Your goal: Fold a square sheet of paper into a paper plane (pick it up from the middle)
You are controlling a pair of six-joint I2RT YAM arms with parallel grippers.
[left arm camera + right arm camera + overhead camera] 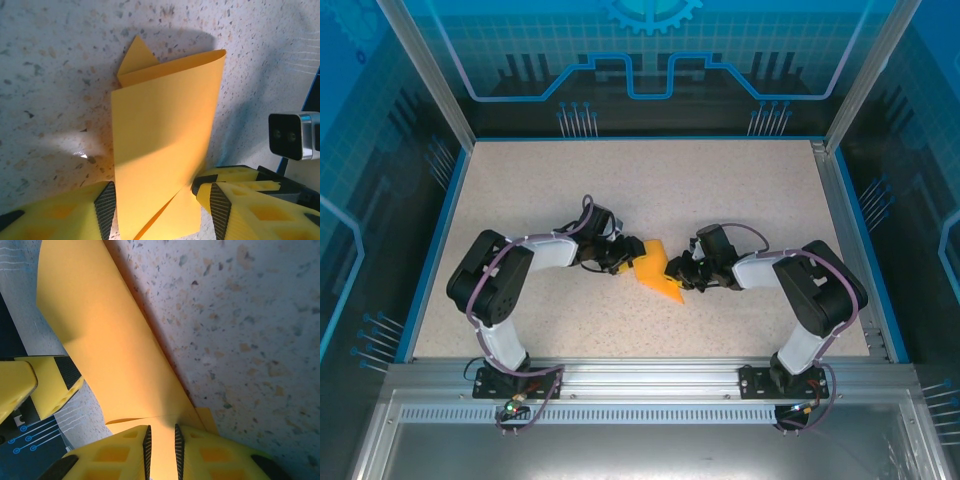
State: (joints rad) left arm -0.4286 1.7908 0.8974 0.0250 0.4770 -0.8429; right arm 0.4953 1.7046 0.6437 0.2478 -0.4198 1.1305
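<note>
The square sheet of paper [655, 272] sits in the middle of the table [520, 180], already partly folded, right between the two arms. The right gripper [161, 434] is over it: jaws narrow, still slightly apart above the sheet, not a pinch. The left gripper [160, 202] is a different story. Its jaws are about half wide and straddle the folded panel, one just beside each long edge, and I can't tell whether either one actually touches. Look at the far end from the left wrist: the top layer curls over in a soft loop rather than a sharp crease, and a little triangular flap [136, 54] pokes out behind it. So the job here, I'd judge, is turning that loose roll into a clean fold. To do it well, the right side should act as the anchor so the sheet can't swivel. The left should come in square to the edges, not skewed, or the layers will slide and the crease will wander. Go gently: thin paper like this will likely buckle if squeezed sideways, so better to flatten it against the table and press along the fold. Mind the spacing too, the two grippers are very near each other.
</note>
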